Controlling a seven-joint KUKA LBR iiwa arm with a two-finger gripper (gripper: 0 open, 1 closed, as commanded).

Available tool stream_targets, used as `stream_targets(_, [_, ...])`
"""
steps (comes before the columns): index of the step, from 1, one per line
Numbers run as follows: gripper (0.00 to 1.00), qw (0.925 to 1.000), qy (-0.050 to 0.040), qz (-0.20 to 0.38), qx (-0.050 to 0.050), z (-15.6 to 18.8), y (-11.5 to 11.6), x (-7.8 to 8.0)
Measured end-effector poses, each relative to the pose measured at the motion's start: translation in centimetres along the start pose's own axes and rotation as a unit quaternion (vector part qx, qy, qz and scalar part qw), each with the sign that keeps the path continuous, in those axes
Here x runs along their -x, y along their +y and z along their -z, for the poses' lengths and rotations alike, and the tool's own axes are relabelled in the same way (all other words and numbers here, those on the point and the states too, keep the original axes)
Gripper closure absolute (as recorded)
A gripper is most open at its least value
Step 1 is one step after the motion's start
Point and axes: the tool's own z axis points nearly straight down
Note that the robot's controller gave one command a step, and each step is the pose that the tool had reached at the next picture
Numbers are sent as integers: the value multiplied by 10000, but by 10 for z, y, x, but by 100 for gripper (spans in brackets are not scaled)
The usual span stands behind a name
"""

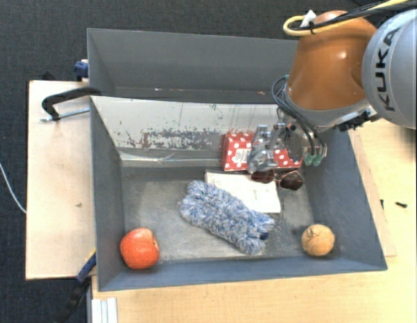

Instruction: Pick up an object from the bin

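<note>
Red white-dotted box (235, 151) lies far right on the floor of the grey bin (195, 59), its right half hidden under the gripper (262, 155); whether the gripper is open or grips anything cannot be told. Nearer lie a fuzzy blue cloth (222, 215) covering part of a white card (262, 192), dark sunglasses (289, 180) hard to make out, an orange ball (139, 248) and a tan ball (317, 239).

Pincer (263, 155) over red spotted box (236, 151), grey bin (104, 180)
</note>
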Motion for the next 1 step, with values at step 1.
stream_targets(1, [0,9998,33,210,14,-44,100,-14])
